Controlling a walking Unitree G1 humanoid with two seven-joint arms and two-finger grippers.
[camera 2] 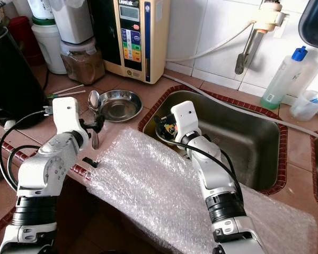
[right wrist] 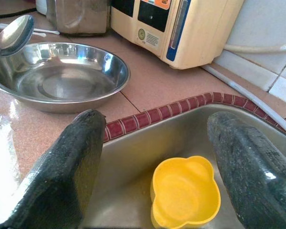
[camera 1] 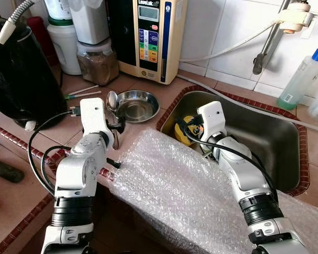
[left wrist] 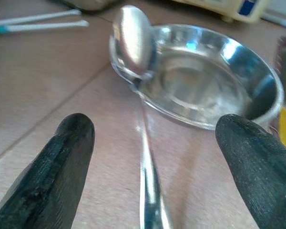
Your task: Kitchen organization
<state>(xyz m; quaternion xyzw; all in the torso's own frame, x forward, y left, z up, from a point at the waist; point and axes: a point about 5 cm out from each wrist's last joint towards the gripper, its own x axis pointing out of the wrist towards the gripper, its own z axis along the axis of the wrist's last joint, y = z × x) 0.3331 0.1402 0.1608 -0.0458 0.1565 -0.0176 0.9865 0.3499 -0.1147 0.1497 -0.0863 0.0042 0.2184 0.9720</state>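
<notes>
In the left centre of the left eye view, the left gripper (camera 1: 115, 128) hangs low over the tiled counter with its black fingers (left wrist: 66, 157) spread wide on either side of the handle of a shiny long-handled metal spoon (left wrist: 133, 38), not yet touching it. The spoon's bowl leans on the near rim of a shallow round stainless-steel dish (camera 1: 137, 104), which sits just above centre in that view. To take the spoon cleanly, I judge the gripper should settle a little lower so both pads straddle the thin handle, then close squarely; a slanted pinch on so narrow and slick a shaft could flick it off the dish rim. The steel dish looks empty apart from reflections. Right of centre, the right gripper (camera 1: 186, 128) reaches over the edge of the stainless-steel sink (camera 1: 278, 143), fingers (right wrist: 69, 162) likewise wide apart, and between them lies a small yellow plastic cup with a lobed rim (right wrist: 185, 196) on the sink floor, empty as far as can be seen. A sheet of clear bubble wrap (camera 1: 169, 185) drapes over the counter edge across the lower middle. At upper left a clear jar of brown powder (camera 1: 97, 61) stands against the wall.
</notes>
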